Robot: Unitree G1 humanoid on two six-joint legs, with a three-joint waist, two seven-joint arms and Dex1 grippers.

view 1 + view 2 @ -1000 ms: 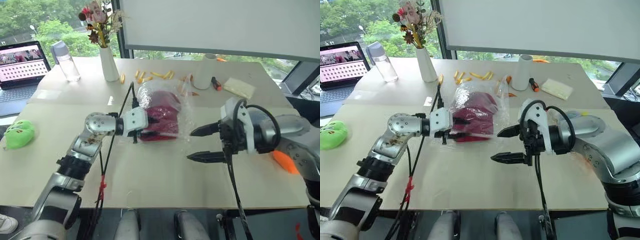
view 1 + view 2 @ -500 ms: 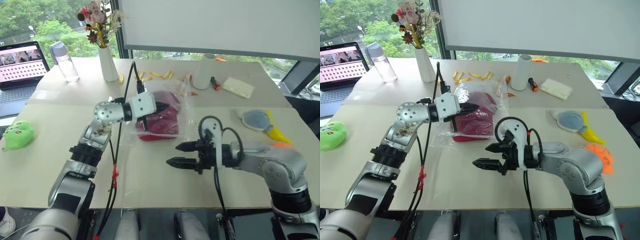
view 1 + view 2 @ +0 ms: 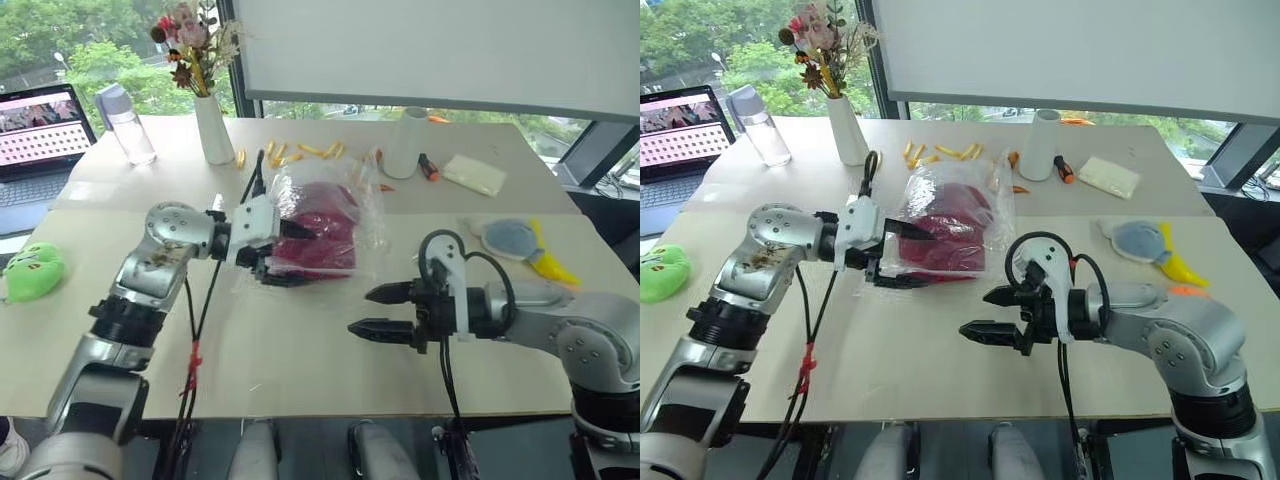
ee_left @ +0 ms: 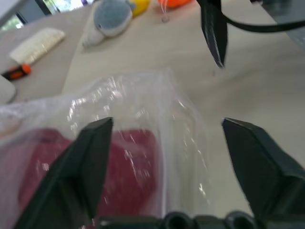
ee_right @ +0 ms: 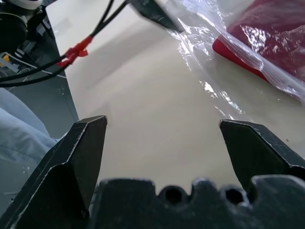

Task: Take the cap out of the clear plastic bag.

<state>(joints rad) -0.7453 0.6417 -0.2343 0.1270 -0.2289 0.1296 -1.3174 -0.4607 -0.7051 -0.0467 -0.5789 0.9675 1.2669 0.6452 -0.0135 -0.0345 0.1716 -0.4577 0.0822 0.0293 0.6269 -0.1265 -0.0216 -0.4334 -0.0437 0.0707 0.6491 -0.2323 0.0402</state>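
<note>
Lying on the pale table [image 3: 300, 360], the clear plastic bag [image 3: 335, 222] holds the cap [image 3: 325, 240], whose dark red fabric shows through the glossy wrinkles, mostly inside. The left gripper [image 3: 292, 255] sits at the bag's left edge with its black fingers spread wide, one above and one below the crinkled plastic there; from the left wrist view the plastic and the red fabric lie between the parted fingers [image 4: 90, 157], and nothing is clamped. The right gripper [image 3: 378, 312] hovers over bare tabletop to the right of and nearer than the bag, pointing toward it, its fingers likewise released and apart, holding nothing; the right wrist view shows the bag's edge and the red brim ahead of it, apart from the fingertips. Farther back on the table stand a white vase [image 3: 214, 130] with flowers, a clear bottle [image 3: 128, 122] and a white cylinder [image 3: 403, 144], with small yellow pieces [image 3: 300, 151] scattered between them. A laptop [image 3: 40, 135] sits open at the far left, and a green toy [image 3: 35, 270] rests near the left edge. To the right lie a pale yellowish packet [image 3: 476, 174] and a grey and yellow plush [image 3: 520, 242].
</note>
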